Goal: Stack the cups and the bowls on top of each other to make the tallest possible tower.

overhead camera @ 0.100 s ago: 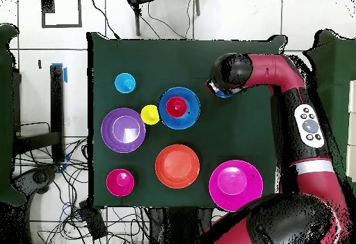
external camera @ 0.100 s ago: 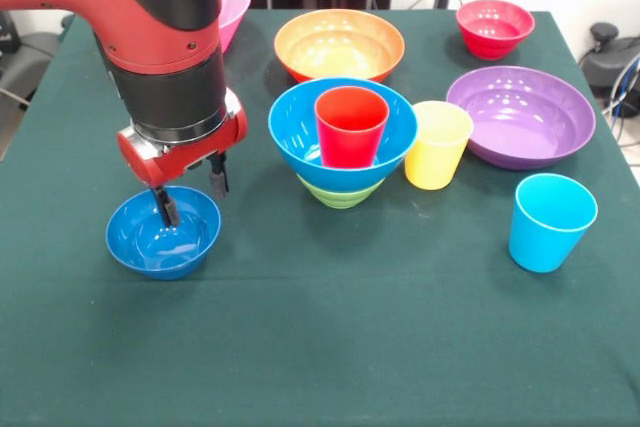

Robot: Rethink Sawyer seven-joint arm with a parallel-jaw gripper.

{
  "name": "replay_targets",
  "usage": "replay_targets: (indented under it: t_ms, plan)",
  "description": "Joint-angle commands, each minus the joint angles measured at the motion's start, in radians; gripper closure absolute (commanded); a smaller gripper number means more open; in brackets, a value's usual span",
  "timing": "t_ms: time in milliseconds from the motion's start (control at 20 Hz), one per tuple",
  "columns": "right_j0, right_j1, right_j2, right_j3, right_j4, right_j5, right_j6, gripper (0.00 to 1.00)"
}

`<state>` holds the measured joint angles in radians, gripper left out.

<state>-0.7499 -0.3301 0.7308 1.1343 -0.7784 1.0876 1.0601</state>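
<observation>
Gripper point(external camera @ 0.100 s ago: 190, 190) fingers hang apart and astride the far rim of the small blue bowl point(external camera @ 0.100 s ago: 163, 232), one finger inside, one outside, not yet closed on it as far as can be seen. That bowl sits alone on the table point(external camera @ 0.100 s ago: 330, 337), well apart from the tower point(external camera @ 0.100 s ago: 342, 142): green bowl point(external camera @ 0.100 s ago: 339, 193) at the bottom, large blue bowl point(external camera @ 0.100 s ago: 298, 137) on it, red cup point(external camera @ 0.100 s ago: 351, 125) standing inside. Yellow cup point(external camera @ 0.100 s ago: 437, 144) stands just beside the tower; sky-blue cup point(external camera @ 0.100 s ago: 550, 221) is farther off. The step looks like picking up the small blue bowl. Next it calls for pinching the rim, lifting clear, and setting the bowl level on the red cup.
</observation>
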Motion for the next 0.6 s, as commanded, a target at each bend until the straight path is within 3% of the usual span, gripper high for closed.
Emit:
replay_targets:
  t_ms: [50,600]
  plan:
    - [0.028,0.027,-0.053,0.028,-0.071,-0.030,-0.216,0.00]
    - [0.017,0.036,-0.057,0.051,-0.078,-0.047,-0.215,0.00]
